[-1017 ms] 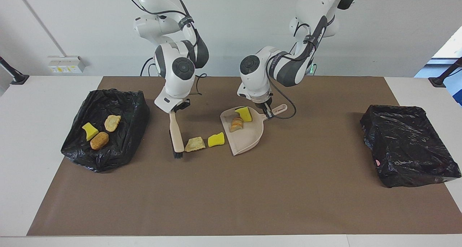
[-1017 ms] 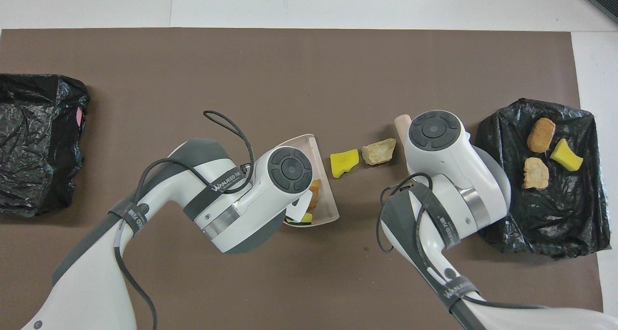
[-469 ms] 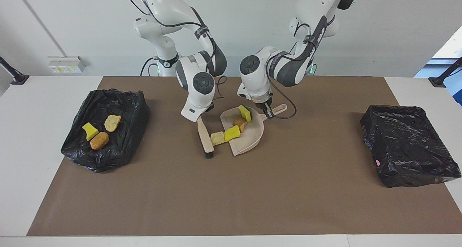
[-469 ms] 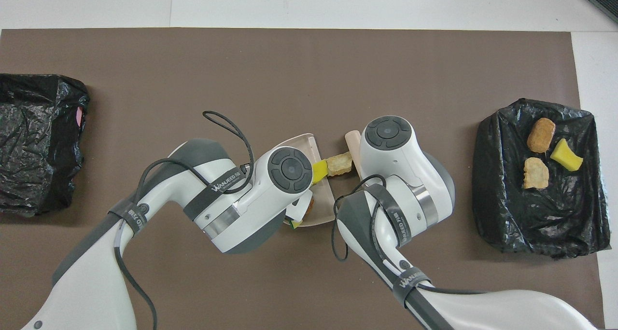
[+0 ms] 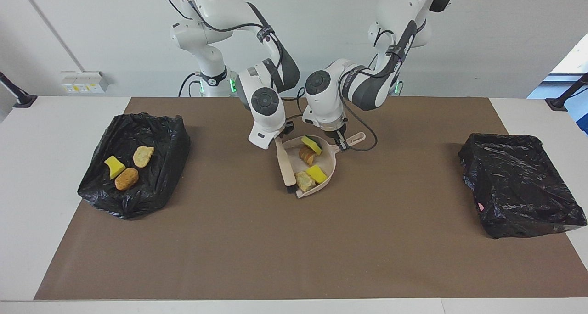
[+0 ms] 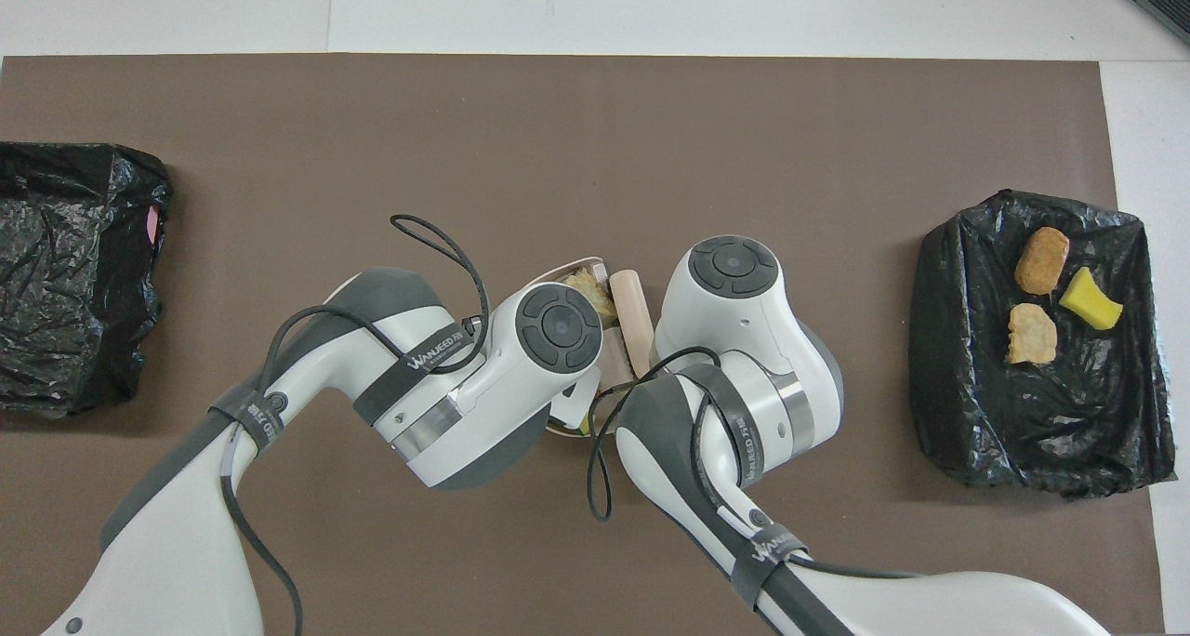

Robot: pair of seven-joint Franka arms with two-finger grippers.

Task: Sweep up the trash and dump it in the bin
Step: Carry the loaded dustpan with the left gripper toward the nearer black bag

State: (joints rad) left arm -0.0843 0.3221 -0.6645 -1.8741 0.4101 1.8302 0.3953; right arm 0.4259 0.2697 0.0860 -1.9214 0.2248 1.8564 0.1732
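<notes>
My left gripper (image 5: 340, 142) is shut on the handle of the beige dustpan (image 5: 329, 163), which rests on the brown mat. My right gripper (image 5: 279, 138) is shut on the beige brush (image 5: 286, 168), whose black bristles sit at the dustpan's mouth. Several pieces of trash lie in the pan: two yellow sponge pieces (image 5: 312, 145) (image 5: 317, 173), a brown lump (image 5: 307, 155) and a tan lump (image 5: 304, 181). In the overhead view my wrists cover most of the pan; the brush handle (image 6: 630, 315) and the tan lump (image 6: 588, 288) show.
A black-lined bin (image 5: 158, 167) at the right arm's end of the table holds three pieces: yellow (image 5: 114, 166), tan (image 5: 143, 156), orange-brown (image 5: 126, 178). A second black-lined bin (image 5: 519, 185) stands at the left arm's end, with nothing visible in it.
My right gripper has swept the brush toward the dustpan, pushing the yellow sponge piece and the tan lump off the mat into it. The left gripper and dustpan have stayed put.
</notes>
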